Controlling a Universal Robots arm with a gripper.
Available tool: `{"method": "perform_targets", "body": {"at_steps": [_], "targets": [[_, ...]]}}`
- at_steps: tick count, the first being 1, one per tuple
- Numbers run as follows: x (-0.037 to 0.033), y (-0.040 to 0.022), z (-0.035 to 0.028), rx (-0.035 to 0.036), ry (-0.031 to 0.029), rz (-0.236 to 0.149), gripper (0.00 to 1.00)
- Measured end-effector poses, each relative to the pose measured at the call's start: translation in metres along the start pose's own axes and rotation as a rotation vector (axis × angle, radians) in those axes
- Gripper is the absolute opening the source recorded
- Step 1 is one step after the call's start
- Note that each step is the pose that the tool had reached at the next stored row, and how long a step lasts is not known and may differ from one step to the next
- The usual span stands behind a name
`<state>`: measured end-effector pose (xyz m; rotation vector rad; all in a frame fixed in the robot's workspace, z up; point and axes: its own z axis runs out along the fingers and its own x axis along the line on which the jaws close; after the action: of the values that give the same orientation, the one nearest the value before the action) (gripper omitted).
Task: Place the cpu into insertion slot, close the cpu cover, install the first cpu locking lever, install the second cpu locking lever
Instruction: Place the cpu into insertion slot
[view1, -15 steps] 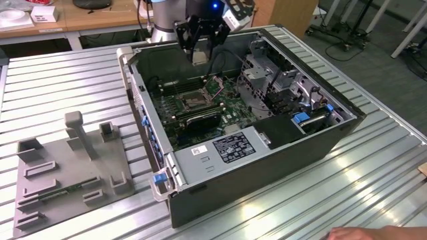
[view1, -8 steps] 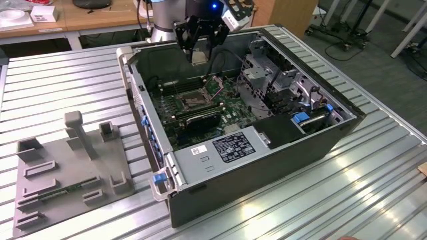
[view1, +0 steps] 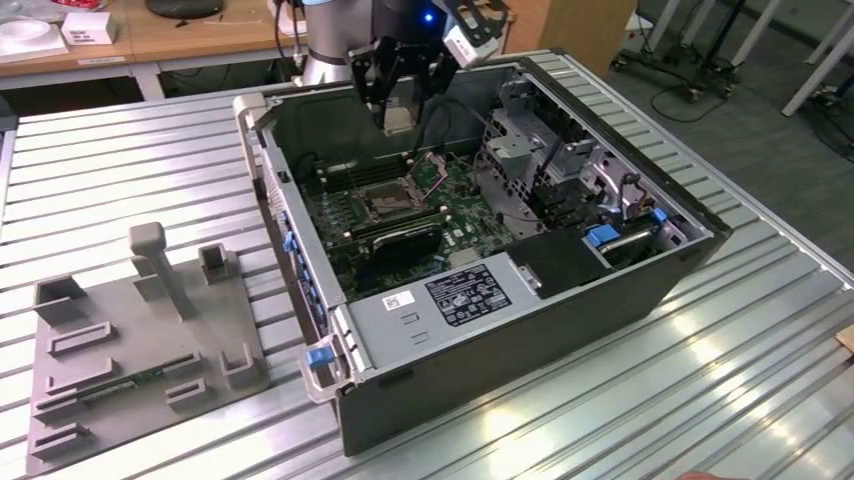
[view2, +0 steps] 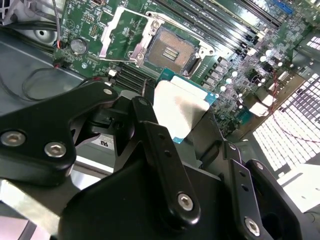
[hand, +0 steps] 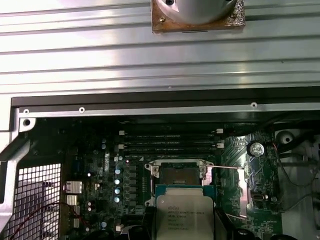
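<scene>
My gripper (view1: 398, 112) hangs over the back of the open computer case (view1: 667, 270), shut on the cpu (view1: 398, 122). In both wrist views the black fingers (view2: 150, 135) clamp two opposite edges of the pale silvery cpu (view2: 180, 107) (hand: 184, 212). The insertion slot (view2: 172, 52) (hand: 179, 175) lies bare on the green motherboard (view1: 467, 215), a short way below and ahead of the chip. Its dark centre is uncovered. The cpu cover (view2: 116, 30) (hand: 229, 186) is swung open beside the slot, and in the exterior view the cover (view1: 434, 175) stands up next to the slot (view1: 379, 206).
Long black memory slots (hand: 170, 142) run beside the socket. A drive cage (view1: 561, 165) and cables fill the case's side on the exterior view's right. A grey fixture plate (view1: 134, 345) with upright blocks sits on the ribbed metal table (view1: 747, 390) at the exterior view's left.
</scene>
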<state>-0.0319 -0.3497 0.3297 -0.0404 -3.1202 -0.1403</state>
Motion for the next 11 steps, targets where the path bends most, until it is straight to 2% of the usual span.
{"method": "perform_targets", "body": {"at_steps": [11], "targets": [[-0.0002,-0.0012,0.0130,0.0002,0.0000,0.000,0.54]]}}
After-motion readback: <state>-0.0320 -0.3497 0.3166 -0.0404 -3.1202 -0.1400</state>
